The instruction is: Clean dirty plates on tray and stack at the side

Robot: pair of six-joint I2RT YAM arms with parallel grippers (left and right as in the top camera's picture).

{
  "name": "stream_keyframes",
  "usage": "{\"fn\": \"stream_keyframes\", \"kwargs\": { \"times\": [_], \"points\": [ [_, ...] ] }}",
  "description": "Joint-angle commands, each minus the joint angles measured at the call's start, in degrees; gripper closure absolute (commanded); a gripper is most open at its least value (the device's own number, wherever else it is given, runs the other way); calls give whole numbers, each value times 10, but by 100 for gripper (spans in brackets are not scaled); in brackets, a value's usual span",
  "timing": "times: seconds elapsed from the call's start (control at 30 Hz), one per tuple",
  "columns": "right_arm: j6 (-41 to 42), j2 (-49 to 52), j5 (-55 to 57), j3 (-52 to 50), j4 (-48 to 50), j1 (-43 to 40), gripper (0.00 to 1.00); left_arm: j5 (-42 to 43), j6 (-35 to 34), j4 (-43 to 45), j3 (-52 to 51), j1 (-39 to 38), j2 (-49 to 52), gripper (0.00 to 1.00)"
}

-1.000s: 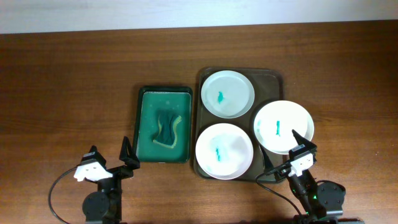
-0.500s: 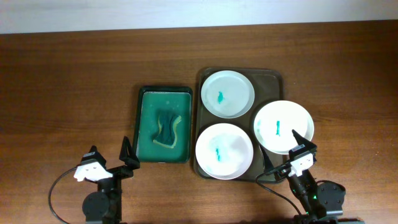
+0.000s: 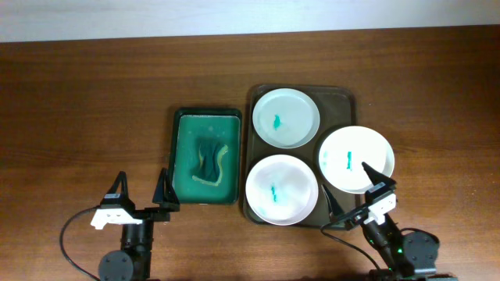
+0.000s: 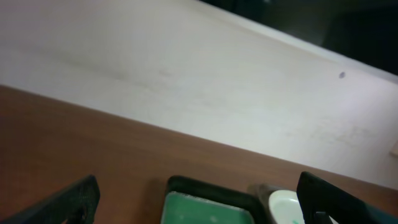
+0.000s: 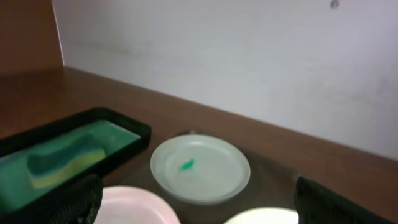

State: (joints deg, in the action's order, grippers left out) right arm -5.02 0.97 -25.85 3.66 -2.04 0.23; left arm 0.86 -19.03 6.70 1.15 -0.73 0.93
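Observation:
Three white plates with teal smears lie on the dark tray: a far plate, a near plate and a right plate overhanging the tray's right rim. My left gripper is open and empty near the table's front edge, left of the tray. My right gripper is open and empty at the tray's near right corner, one fingertip over the right plate's near edge. The right wrist view shows the far plate between the open fingers. The left wrist view shows open fingers.
A green rectangular tray holding a sponge sits left of the dark tray; it also shows in the left wrist view and the right wrist view. Bare wooden table lies left and behind. A white wall stands beyond.
My left gripper has turned to point straight at the far side, and its fingers are still wide open. The right gripper has barely shifted. The plates have not moved.

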Motion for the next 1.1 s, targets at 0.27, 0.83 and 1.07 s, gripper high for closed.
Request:
{"fn": "stream_keyframes", "kwargs": {
  "times": [0.27, 0.83, 1.07],
  "points": [
    [15, 358, -7, 459, -391, -3, 2, 57, 37, -373, 493, -2, 392, 1],
    [15, 654, -141, 627, -548, -3, 11, 64, 68, -601, 711, -128, 949, 27],
    [14, 654, -137, 627, -567, -3, 29, -5, 56, -458, 712, -186, 1118, 73]
  ]
}}
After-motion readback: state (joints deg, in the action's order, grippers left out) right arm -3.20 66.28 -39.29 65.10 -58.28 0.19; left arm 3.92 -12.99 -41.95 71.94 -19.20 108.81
